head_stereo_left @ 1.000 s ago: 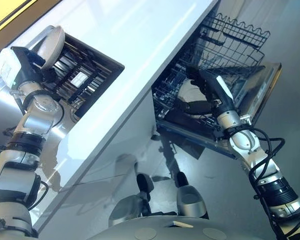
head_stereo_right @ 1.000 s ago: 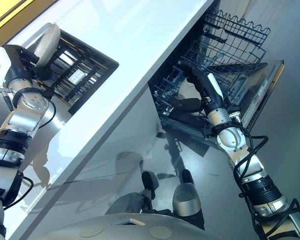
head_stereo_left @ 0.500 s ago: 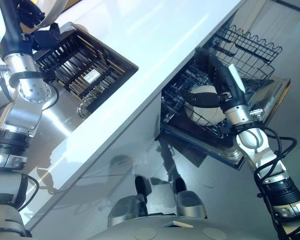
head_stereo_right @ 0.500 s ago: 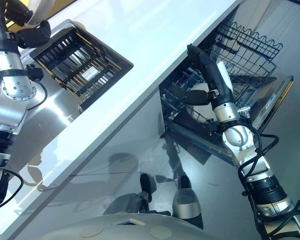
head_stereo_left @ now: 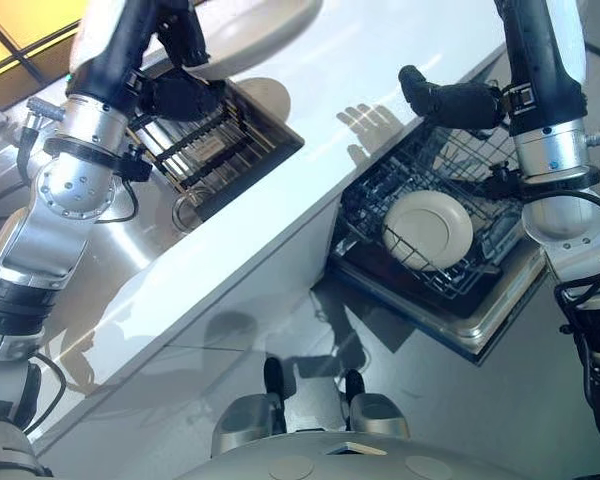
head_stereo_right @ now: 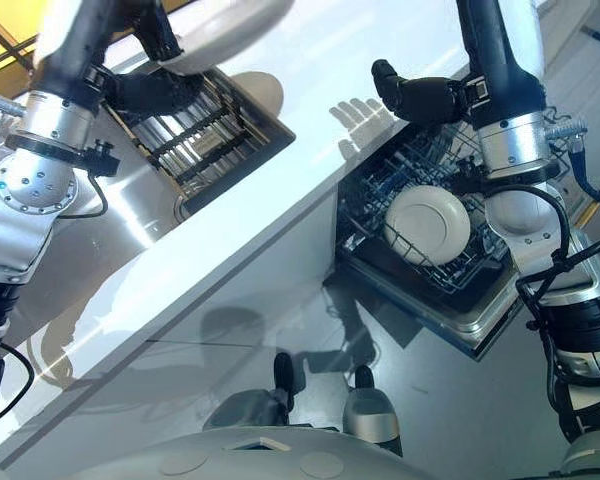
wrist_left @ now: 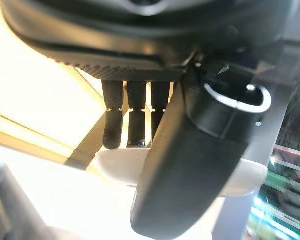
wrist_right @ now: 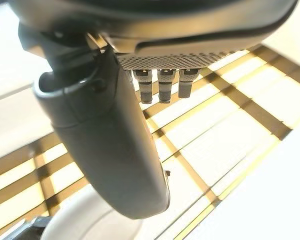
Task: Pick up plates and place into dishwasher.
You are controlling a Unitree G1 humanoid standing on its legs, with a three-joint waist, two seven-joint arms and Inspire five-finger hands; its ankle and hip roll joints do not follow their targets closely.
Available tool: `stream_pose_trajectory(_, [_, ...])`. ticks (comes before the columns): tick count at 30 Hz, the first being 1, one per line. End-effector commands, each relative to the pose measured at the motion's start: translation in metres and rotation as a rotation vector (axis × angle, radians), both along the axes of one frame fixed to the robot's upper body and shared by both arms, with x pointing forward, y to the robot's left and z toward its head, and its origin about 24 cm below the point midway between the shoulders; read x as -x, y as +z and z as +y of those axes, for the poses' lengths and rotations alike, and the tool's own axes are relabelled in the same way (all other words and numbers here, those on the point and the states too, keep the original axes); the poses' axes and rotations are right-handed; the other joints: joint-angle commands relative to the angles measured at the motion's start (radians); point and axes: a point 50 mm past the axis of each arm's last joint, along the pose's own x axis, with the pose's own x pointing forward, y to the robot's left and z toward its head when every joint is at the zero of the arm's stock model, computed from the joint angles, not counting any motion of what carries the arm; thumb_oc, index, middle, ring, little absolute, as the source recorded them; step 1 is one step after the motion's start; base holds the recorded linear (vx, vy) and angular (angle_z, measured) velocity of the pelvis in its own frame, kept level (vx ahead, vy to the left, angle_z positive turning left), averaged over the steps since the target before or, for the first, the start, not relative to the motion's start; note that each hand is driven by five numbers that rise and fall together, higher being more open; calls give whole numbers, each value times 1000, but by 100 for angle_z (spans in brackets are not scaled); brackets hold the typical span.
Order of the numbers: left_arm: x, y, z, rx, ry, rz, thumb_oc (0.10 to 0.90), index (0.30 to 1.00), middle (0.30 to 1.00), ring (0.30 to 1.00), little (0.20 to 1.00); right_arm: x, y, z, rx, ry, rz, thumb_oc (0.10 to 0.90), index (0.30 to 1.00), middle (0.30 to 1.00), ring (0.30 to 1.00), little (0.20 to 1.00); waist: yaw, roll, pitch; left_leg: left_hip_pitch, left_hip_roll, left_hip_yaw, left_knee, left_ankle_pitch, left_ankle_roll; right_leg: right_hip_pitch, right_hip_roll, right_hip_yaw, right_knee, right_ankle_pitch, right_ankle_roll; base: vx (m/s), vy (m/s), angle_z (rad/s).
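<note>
Plates are what I'm moving, and one of them (head_stereo_left: 428, 229) already stands on edge in the dishwasher's lower rack (head_stereo_left: 380, 205), leaning among the dark wire tines just below the counter edge. The open dishwasher door (head_stereo_left: 470, 325) lies flat under the rack, nearest to me of the fixed things.

Above that rack my right hand (head_stereo_left: 448, 100) hangs over the counter's lip, holding nothing. In the head views its fingers look loosely extended, thumb out to the side; its own wrist view shows short, straight fingertips (wrist_right: 160, 85) with nothing between them and the thumb, so I read it as relaxed and free.

Across the white counter (head_stereo_left: 310, 90), the sink (head_stereo_left: 240, 160) holds a dark slatted drying rack (head_stereo_left: 195, 150). Farther still, my left hand (head_stereo_left: 175, 95) is raised over the sink with a second plate (head_stereo_left: 250, 25). Its wrist view shows fingers (wrist_left: 132, 120) on one face of the pale rim and the thumb on the other, so I judge it pinched at the edge.

I expect this plate to be stiff, fairly heavy for a pinch grip, glazed and slick, and it would chip or shatter if it slipped onto the steel sink or the counter. A hold at the rim, thumb opposing fingers, is right, but I'd want it firm and the plate kept near vertical for slotting between tines.
</note>
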Motion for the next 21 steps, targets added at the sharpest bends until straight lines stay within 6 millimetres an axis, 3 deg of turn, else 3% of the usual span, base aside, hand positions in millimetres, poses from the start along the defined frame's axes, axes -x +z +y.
stream_pose_trajectory(1, [15,6,-5,-67,-150,12,100,300,300,300,200,7,10,13,156,74,-34,800,900,900,900,900,20,-9,-219,36,-32,-12,5,-108,-14,-75,62,-41,50,32,15,-38,13,13])
stream_pose_trajectory(10, [18,6,-18,-135,-265,71,100,300,300,300,200,-5,-6,17,327,79,135,800,900,900,900,900,29,-16,-233,35,-35,-13,1,-106,-11,-65,55,-54,41,38,16,-10,6,4])
stream_pose_trajectory(21, [23,8,-21,-165,-350,97,100,300,300,300,200,-6,-11,26,581,132,278,800,900,900,900,900,33,-24,-242,42,-39,-17,1,-119,-12,-55,46,-59,35,35,23,-3,4,1])
